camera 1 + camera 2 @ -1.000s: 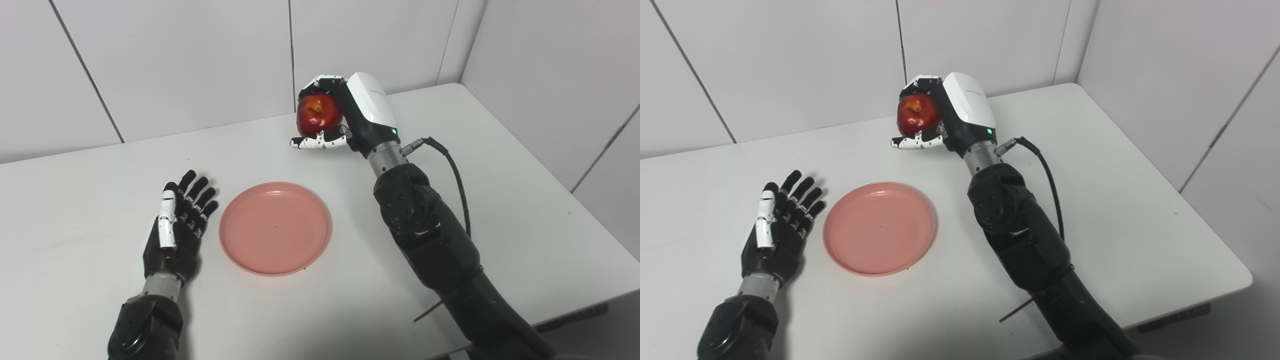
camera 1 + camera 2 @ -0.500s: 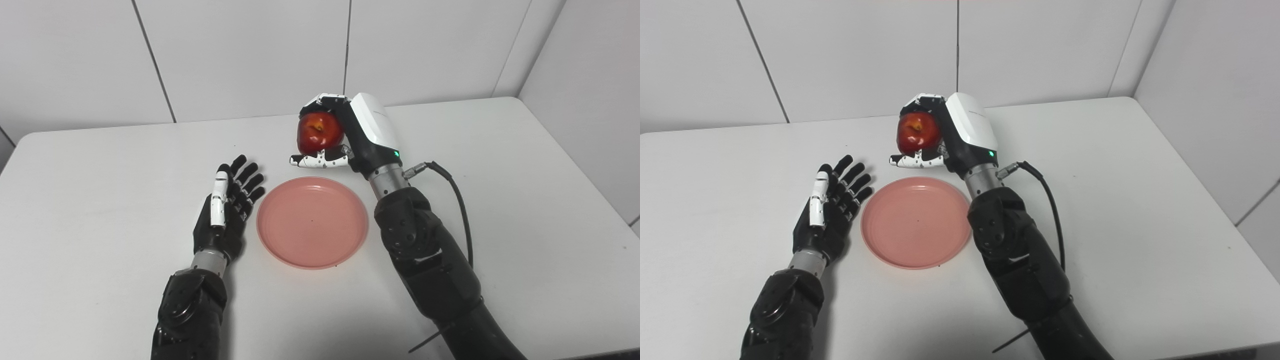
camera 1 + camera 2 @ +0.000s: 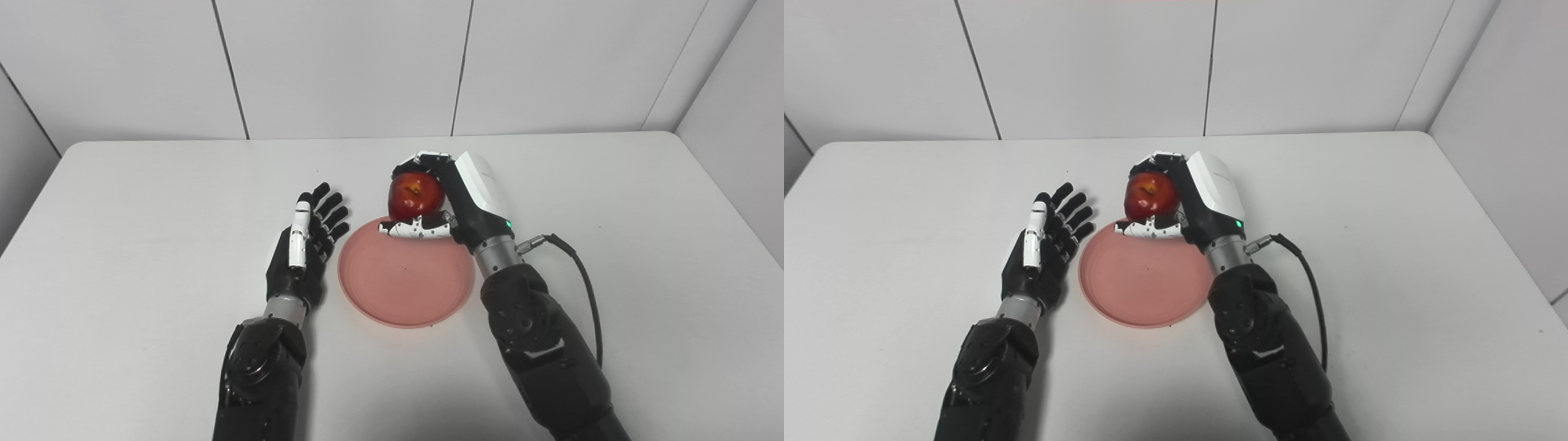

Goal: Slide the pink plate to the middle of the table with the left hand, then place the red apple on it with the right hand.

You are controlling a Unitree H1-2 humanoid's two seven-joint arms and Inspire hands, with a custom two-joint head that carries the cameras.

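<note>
While the pink plate (image 3: pixel 407 280) lies on the white surface (image 3: pixel 643 257) nearest the viewer, just beside the palm edge of the left hand (image 3: pixel 304 257), which is spread flat and holds nothing, the red apple (image 3: pixel 416 195) is gripped in the right hand (image 3: pixel 450 202) above the plate's far rim. The plate's centre is judged to lie below and nearer than that hand, so a short pull back and a descent are called for. One plate and one apple are counted.

Plate (image 3: pixel 404 288) surface bare; left hand (image 3: pixel 303 254) flanks left rim.
</note>
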